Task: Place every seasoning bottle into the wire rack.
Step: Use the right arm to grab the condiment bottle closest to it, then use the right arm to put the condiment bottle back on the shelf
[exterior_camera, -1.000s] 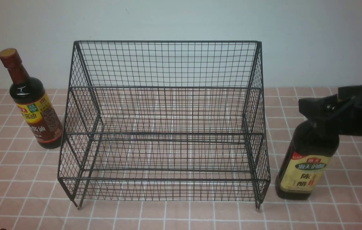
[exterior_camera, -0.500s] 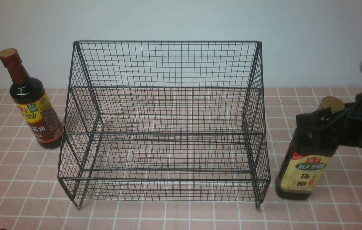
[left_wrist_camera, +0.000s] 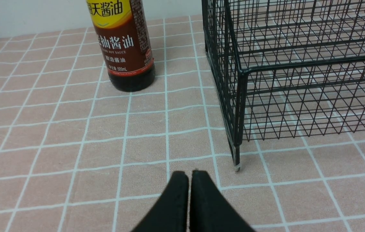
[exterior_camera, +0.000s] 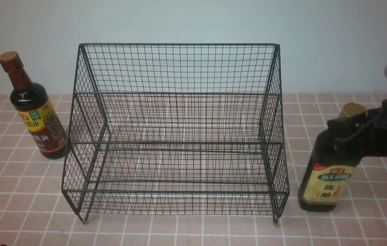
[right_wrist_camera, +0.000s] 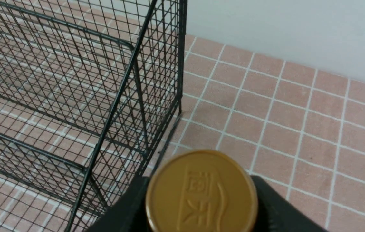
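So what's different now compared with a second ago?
The right gripper has come down and closed around the neck of the gold-capped bottle, which has shifted slightly to the robot's right. The brown-capped bottle and wire rack stayed put.

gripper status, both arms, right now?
Left gripper: closed, nothing between the tips.
Right gripper: closed around the gold-capped bottle, just below its cap.
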You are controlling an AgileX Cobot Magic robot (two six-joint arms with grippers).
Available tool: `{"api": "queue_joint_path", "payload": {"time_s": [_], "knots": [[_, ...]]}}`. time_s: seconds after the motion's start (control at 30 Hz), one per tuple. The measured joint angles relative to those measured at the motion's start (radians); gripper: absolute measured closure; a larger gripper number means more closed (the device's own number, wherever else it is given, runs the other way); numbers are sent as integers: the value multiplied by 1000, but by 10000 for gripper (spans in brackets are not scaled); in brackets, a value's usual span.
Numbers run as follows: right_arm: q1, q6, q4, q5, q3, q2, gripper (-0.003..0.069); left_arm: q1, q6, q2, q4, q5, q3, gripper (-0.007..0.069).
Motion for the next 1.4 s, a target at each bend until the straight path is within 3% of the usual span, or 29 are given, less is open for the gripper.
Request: {"api": "queue_joint_path", "payload": {"time_s": [0.33,0.63,0.93,1.07,1.4], "knots": [[0,-5,-50,218,-334,-119,326,0,0,0,0,0,0,631],[0,-43,38,259,-522,-126,326,0,0,0,0,0,0,631],[0,-188,328,234,-532,-65,326,0,0,0,0,0,0,631],[0,-336,528,198,-532,21,326,0,0,0,0,0,0,631],[2,-590,855,94,-532,149,326,0,0,0,0,0,0,631]]}}
